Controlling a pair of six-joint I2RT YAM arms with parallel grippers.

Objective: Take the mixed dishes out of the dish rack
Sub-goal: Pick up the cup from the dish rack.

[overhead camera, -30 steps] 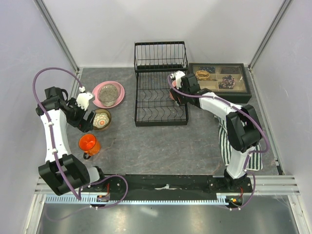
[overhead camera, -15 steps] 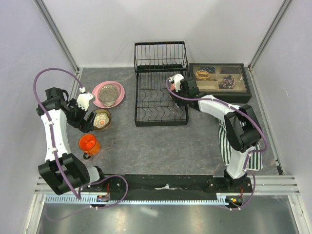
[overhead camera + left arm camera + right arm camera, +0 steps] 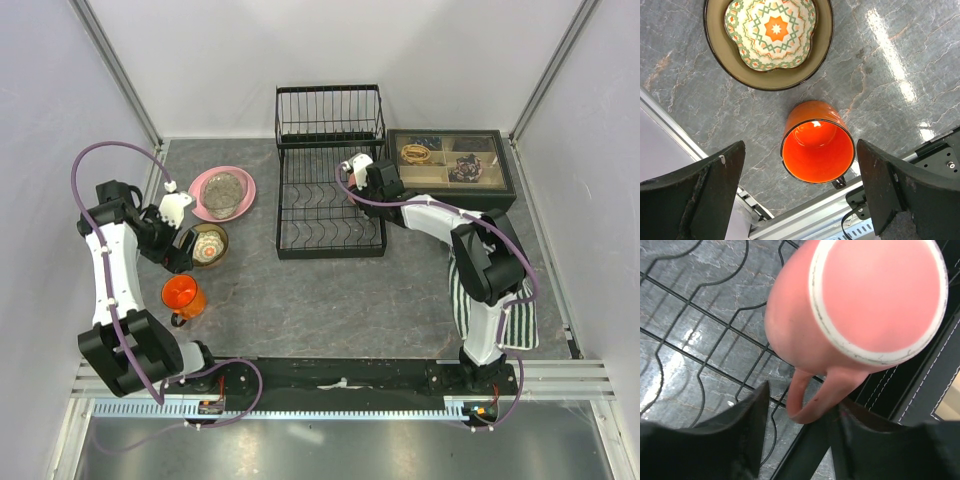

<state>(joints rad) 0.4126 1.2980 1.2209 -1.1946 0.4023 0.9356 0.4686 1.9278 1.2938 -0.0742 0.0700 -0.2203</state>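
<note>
Your left gripper [image 3: 800, 152] is hanging with its fingers spread wide over the orange mug [image 3: 817, 150], which is standing upright on the desk [image 3: 890, 75] just beside the brown bowl [image 3: 767, 37]. Your right gripper [image 3: 800, 425] is sitting low over the dish rack [image 3: 330, 115], with its fingers flanking the handle of the pink mug [image 3: 875, 295]. I cannot tell whether they are pinching it. That mug is showing its base to the wrist camera, over the lower basket's wires, at the edge next to the dark tray [image 3: 920, 385].
</note>
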